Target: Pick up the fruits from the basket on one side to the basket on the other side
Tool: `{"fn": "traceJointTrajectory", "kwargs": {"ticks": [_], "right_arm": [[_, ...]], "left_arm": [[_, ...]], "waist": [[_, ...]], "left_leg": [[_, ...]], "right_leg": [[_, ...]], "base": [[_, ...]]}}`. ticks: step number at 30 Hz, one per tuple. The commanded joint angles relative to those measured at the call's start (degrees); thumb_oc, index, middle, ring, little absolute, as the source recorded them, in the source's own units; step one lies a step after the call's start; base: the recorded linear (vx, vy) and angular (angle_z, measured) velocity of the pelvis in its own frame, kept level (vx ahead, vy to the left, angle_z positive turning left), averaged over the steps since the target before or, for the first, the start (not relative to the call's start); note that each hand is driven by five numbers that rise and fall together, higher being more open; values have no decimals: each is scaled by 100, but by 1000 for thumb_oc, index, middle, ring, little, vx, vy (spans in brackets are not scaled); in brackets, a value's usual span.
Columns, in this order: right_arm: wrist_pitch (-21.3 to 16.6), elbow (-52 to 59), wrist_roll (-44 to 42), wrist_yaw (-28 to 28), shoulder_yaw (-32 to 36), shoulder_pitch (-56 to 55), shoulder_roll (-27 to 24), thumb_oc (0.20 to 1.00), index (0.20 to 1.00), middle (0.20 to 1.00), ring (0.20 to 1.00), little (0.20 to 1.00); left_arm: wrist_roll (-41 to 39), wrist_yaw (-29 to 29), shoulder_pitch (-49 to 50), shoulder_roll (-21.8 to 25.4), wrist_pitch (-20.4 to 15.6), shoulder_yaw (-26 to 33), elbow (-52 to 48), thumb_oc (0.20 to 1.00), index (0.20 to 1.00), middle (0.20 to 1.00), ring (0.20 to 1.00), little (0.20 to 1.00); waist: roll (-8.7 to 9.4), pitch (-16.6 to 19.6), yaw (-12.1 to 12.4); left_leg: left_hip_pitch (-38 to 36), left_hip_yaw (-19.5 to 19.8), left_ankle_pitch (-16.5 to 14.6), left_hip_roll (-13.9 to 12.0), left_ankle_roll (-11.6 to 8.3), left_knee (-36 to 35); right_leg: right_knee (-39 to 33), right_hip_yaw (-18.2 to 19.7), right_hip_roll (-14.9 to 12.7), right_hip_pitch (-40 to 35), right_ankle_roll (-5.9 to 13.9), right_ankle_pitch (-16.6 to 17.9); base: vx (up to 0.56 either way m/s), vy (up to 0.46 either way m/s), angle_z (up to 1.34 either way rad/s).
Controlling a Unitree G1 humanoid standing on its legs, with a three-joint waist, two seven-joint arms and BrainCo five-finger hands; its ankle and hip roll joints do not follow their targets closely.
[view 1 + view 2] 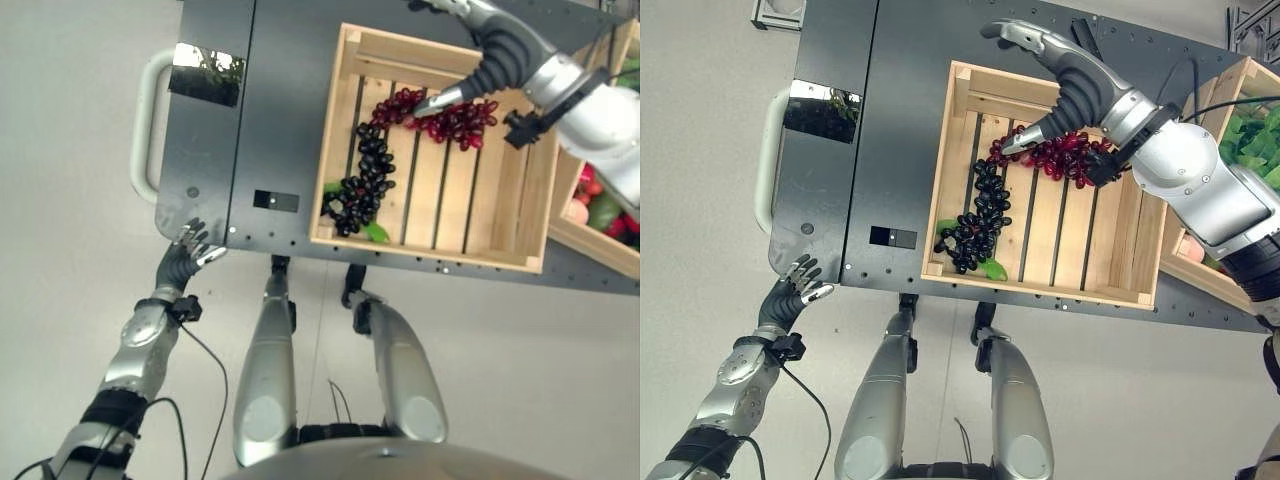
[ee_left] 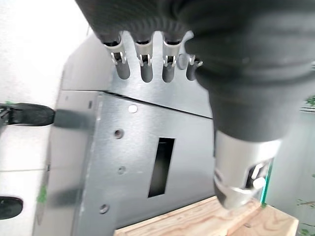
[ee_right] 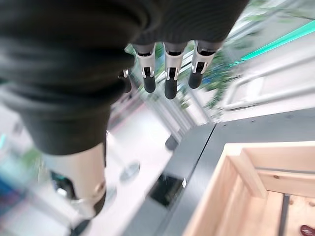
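Note:
A slatted wooden crate stands on the dark grey cart. In it lie a bunch of dark grapes and, further back, a bunch of red grapes. My right hand hovers over the crate's far side, open, its thumb pointing down just beside the red grapes and holding nothing. The right wrist view has its straight fingers over the crate's corner. A second crate at the right holds red and green fruit and leaves. My left hand is open at the cart's near left corner.
The cart top has a white loop handle on its left end and a shiny plate near it. The two crates stand side by side, nearly touching. Pale floor surrounds the cart.

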State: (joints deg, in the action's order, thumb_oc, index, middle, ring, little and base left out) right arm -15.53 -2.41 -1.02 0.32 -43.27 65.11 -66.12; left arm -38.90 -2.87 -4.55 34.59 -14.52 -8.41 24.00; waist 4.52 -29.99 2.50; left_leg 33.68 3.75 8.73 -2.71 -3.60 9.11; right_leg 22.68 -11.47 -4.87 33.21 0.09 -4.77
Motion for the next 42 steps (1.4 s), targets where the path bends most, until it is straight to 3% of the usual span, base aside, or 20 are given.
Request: {"fn": "traceJointTrajectory", "kwargs": {"ticks": [1, 2, 5, 12, 17, 25, 30, 42], "right_arm": [[-161, 198, 1104, -204, -578, 555, -240, 1000, 1000, 1000, 1000, 1000], [-165, 150, 1759, -271, -1141, 994, -413, 1000, 1000, 1000, 1000, 1000], [-231, 174, 2208, -162, -1845, 1544, -521, 1000, 1000, 1000, 1000, 1000], [-247, -25, 3061, -130, -2970, 2330, -475, 1000, 1000, 1000, 1000, 1000], [-306, -126, 3248, -12, -3385, 2549, -318, 1000, 1000, 1000, 1000, 1000], [-233, -630, 3470, -47, -3688, 2680, 35, 1000, 1000, 1000, 1000, 1000], [-275, -625, 3551, -23, -3694, 2670, 156, 1000, 1000, 1000, 1000, 1000], [-328, -470, 3439, 140, -3694, 2734, 197, 1000, 1000, 1000, 1000, 1000]], "left_arm": [[265, -21, 180, 113, -251, 129, -240, 1000, 1000, 1000, 1000, 1000], [241, -9, 160, 180, -265, 147, -282, 1000, 1000, 1000, 1000, 1000], [205, -12, 169, 321, -261, 171, -390, 1000, 1000, 1000, 1000, 1000], [44, 105, 71, 654, -336, 302, -693, 1000, 1000, 1000, 1000, 1000], [-74, 159, -33, 832, -395, 264, -902, 1000, 1000, 1000, 1000, 1000], [-170, 272, -307, 1115, -483, 137, -1044, 1000, 1000, 1000, 1000, 1000], [-245, 327, -323, 1343, -529, 148, -1134, 1000, 1000, 1000, 1000, 1000], [-219, 400, -448, 1689, -540, 75, -1184, 1000, 1000, 1000, 1000, 1000]], "waist": [[60, 20, 15], [75, 20, 21], [80, 20, 26], [88, 20, 39], [40, 20, 64], [-45, 20, 76], [9, 20, 94], [81, 20, 129]], "left_leg": [[-66, 44, -617, -109, -212, 535], [42, 59, -627, -105, -218, 577], [212, 83, -638, -96, -222, 640], [781, 128, -622, -95, -240, 797], [1230, 187, -576, -52, -259, 844], [2028, 264, -538, 9, -277, 1061], [2402, 310, -650, 23, -247, 1366], [2764, 383, -581, 36, -264, 1316]], "right_leg": [[-330, 234, -412, -133, 777, 259], [-290, 246, -398, -42, 773, 247], [-233, 239, -388, 115, 771, 235], [-136, 223, -380, 619, 774, 222], [-5, 178, -388, 1016, 766, 206], [282, 182, -403, 1806, 765, 191], [508, 223, -388, 2174, 737, 141], [642, 208, -379, 2582, 709, 77]], "base": [[31, -17, 1], [0, 0, 0], [-2, -16, 4], [0, -15, 4], [1, -10, 1], [10, -10, 6], [3, 3, 5], [0, 0, 0]]}}
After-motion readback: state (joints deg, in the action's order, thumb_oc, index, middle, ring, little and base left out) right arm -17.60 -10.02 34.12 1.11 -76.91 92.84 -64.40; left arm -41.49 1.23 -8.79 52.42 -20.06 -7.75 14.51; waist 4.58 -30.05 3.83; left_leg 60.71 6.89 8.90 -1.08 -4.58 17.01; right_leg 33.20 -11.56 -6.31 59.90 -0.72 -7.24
